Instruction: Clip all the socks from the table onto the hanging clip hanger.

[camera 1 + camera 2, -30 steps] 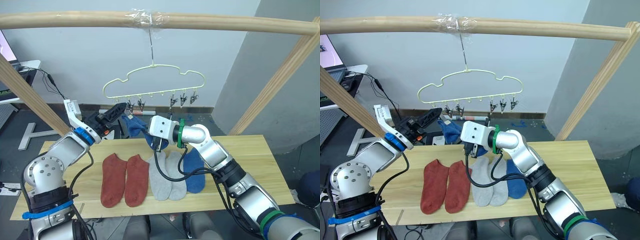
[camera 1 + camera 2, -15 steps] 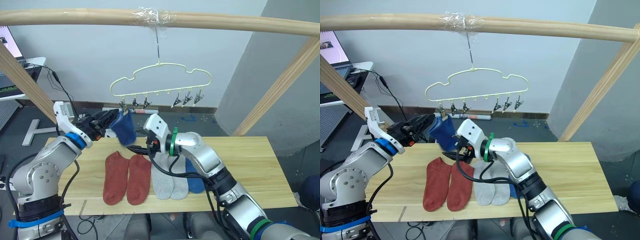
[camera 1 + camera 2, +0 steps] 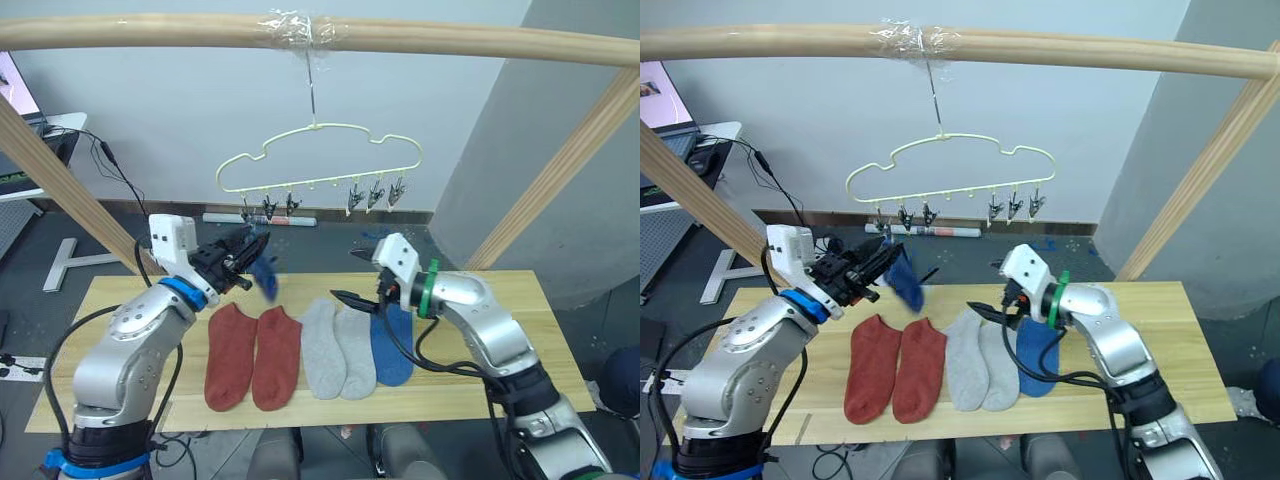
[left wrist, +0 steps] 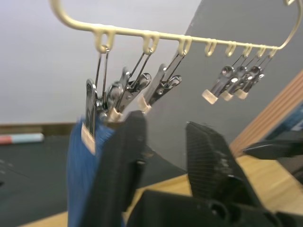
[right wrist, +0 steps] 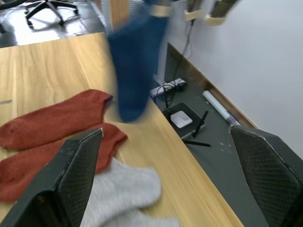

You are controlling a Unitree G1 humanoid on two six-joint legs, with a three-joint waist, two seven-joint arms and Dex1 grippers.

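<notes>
My left gripper (image 3: 250, 252) is raised just beside the hanging blue sock (image 3: 265, 277), its fingers (image 4: 208, 156) parted with nothing between them; that sock hangs from the leftmost clip of the clip hanger (image 3: 318, 158). My right gripper (image 3: 352, 275) hovers over the table (image 3: 500, 360) with its fingers spread wide and empty. Below lie five socks in a row: two rust-red socks (image 3: 253, 355) at left, two grey socks (image 3: 338, 348), then a blue sock (image 3: 393, 345).
</notes>
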